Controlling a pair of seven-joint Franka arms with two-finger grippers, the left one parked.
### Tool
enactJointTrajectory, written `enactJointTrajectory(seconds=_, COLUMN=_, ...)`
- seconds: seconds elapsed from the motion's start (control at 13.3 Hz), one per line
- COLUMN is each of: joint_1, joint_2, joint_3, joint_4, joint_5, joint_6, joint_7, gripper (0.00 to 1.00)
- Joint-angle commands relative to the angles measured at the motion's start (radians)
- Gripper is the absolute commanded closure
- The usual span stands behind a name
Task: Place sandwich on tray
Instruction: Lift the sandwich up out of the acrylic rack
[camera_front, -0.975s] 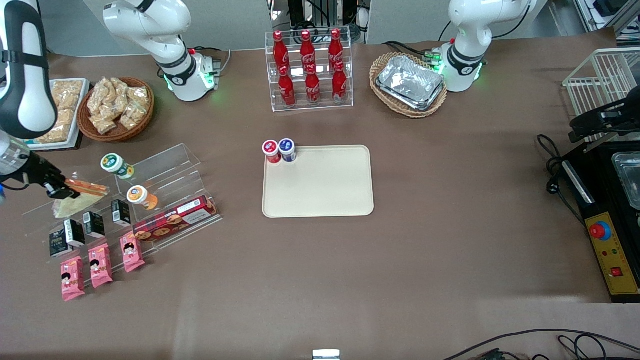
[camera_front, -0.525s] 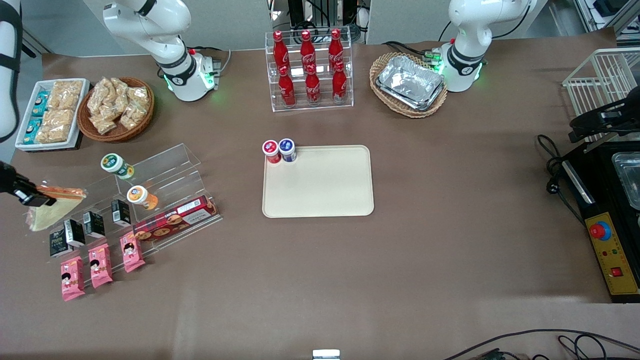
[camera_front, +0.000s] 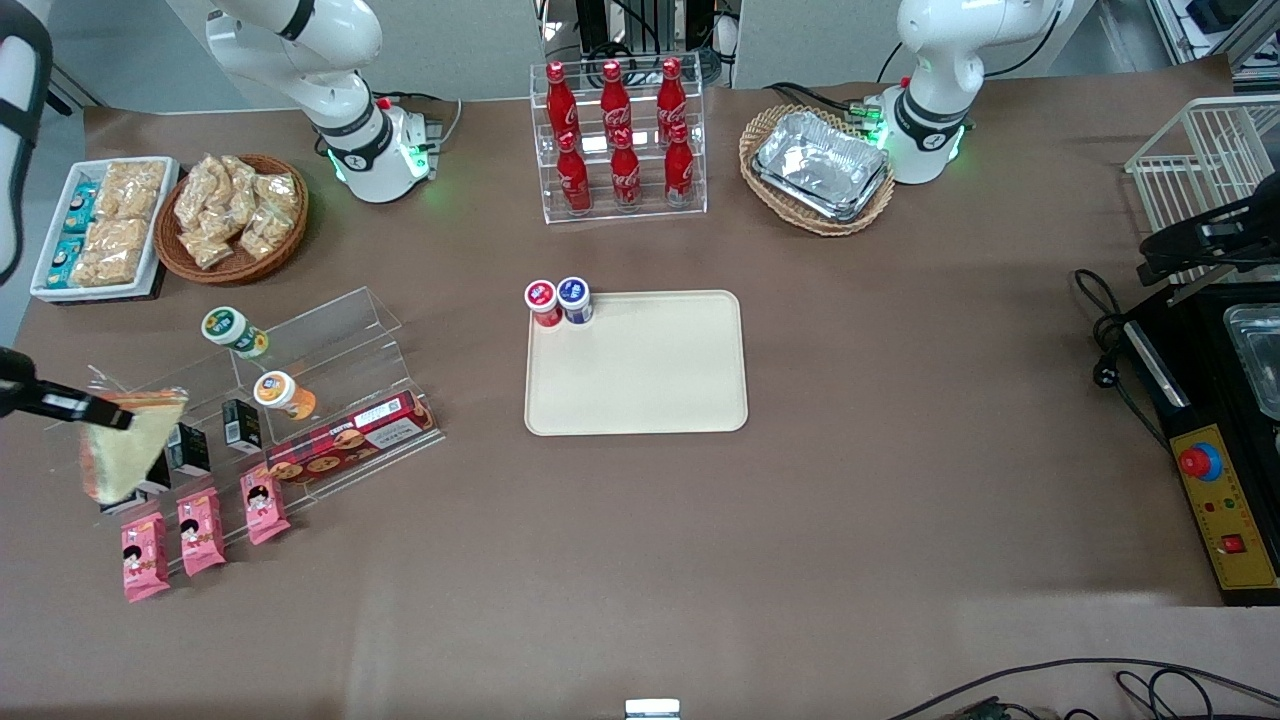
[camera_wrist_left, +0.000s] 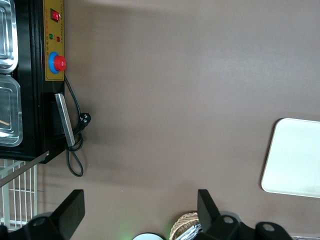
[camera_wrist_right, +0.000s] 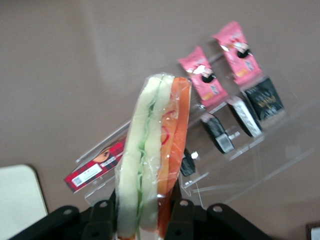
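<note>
My right gripper (camera_front: 88, 410) is shut on the sandwich (camera_front: 122, 447), a plastic-wrapped wedge of pale bread with orange and green layers. It hangs in the air above the clear acrylic rack's end, toward the working arm's end of the table. In the right wrist view the sandwich (camera_wrist_right: 152, 150) stands between the two black fingers (camera_wrist_right: 176, 220), squeezed at its base. The cream-beige tray (camera_front: 640, 375) lies flat at mid-table, well apart from the gripper. A corner of the tray also shows in the right wrist view (camera_wrist_right: 17, 200) and in the left wrist view (camera_wrist_left: 295, 160).
Two small capped jars (camera_front: 559, 300) stand at the tray's corner. The acrylic rack (camera_front: 300, 390) holds jars, black cartons and a red biscuit box (camera_front: 345, 437). Pink snack packets (camera_front: 200, 530) lie in its front row. A cola bottle rack (camera_front: 618, 140), wicker baskets and foil trays (camera_front: 820, 165) stand farther back.
The gripper has carried the sandwich up off the rack, outward toward the table's edge and nearer the front camera. The wedge now hangs point down.
</note>
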Motion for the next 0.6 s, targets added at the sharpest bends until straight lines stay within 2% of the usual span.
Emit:
enactJointTrajectory(seconds=0.0, joint_1=0.007, joint_2=0.011, joint_3=0.071, joint_4=0.041, joint_5=-0.005, joint_6=-0.033, joint_7=-0.266, gripper=0.62)
enactJointTrajectory(seconds=0.3, joint_1=0.079, joint_2=0.013, joint_3=0.161, joint_4=0.039, joint_5=-0.015, joint_6=-0.030, joint_7=-0.515, gripper=0.61)
enactJointTrajectory(seconds=0.53, joint_1=0.256, joint_2=0.017, joint_3=0.166, joint_4=0.039, joint_5=-0.090, joint_6=-0.022, joint_7=-0.621, gripper=0.61)
